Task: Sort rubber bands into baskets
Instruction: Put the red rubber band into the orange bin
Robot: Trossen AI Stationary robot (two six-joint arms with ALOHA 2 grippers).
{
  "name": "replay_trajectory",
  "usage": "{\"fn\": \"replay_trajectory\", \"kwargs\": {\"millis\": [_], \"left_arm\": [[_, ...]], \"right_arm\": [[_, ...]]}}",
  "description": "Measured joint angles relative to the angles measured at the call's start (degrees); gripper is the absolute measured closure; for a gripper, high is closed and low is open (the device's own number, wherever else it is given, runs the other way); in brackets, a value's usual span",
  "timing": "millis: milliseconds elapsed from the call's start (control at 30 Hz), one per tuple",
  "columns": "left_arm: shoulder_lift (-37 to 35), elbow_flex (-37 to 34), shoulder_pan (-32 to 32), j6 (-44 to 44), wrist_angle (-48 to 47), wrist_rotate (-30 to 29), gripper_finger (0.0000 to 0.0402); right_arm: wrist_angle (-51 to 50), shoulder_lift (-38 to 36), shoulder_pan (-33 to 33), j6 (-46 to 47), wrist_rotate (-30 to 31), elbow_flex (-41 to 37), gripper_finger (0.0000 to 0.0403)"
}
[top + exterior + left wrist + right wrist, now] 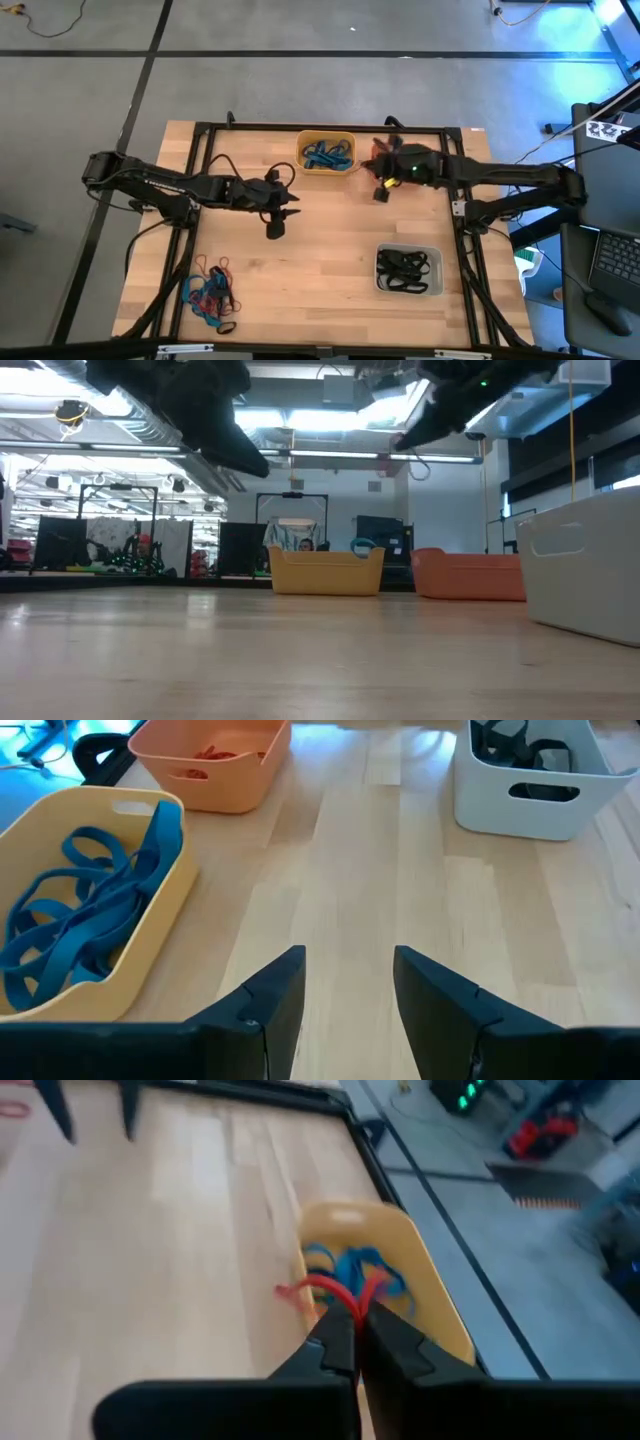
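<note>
Sorting is judged well advanced but unfinished. Blue bands (80, 910) are seen piled in the yellow basket (327, 152), black bands (404, 268) in the pale grey basket (409, 270), and a few red ones in the orange basket (210, 760) (largely hidden under the right arm in the high view). A mixed heap of red, blue and black bands (210, 295) is left on the bench (330, 240) near its front left corner — the remaining work.

The right claw (355, 1320) is clenched on a red band (330, 1292), held above the bench close to the orange and yellow baskets; a drop into the orange one is presumably due. The left claw (348, 982) is released and empty, hanging over bare wood just beside the yellow basket — a return to the heap is expected.
</note>
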Motion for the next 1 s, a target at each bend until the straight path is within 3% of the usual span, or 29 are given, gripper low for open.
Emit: {"fn": "replay_trajectory", "kwargs": {"millis": [300,567,767,867,1000], "left_arm": [[0.0,0.0,0.0,-0.1,0.4,0.0,0.0251],[0.0,0.0,0.0,-0.1,-0.1,0.0,0.0251],[0.0,0.0,0.0,-0.1,0.0,0.0,0.0251],[0.0,0.0,0.0,-0.6,0.0,0.0,0.0251],[0.0,0.0,0.0,-1.0,-0.1,0.0,0.0251]], "right_arm": [[-10.8,-1.8,-10.3,2.2,0.1,-0.9,0.0394],[-6.7,-1.5,-19.5,5.7,-0.6,-9.4,0.0395],[-2.3,-1.3,-22.3,11.6,-0.6,-14.4,0.0391],[-0.7,-1.3,-22.8,15.0,-0.6,-15.8,0.0369],[-1.2,-1.2,-22.7,16.7,-0.6,-16.3,0.0304]]}}
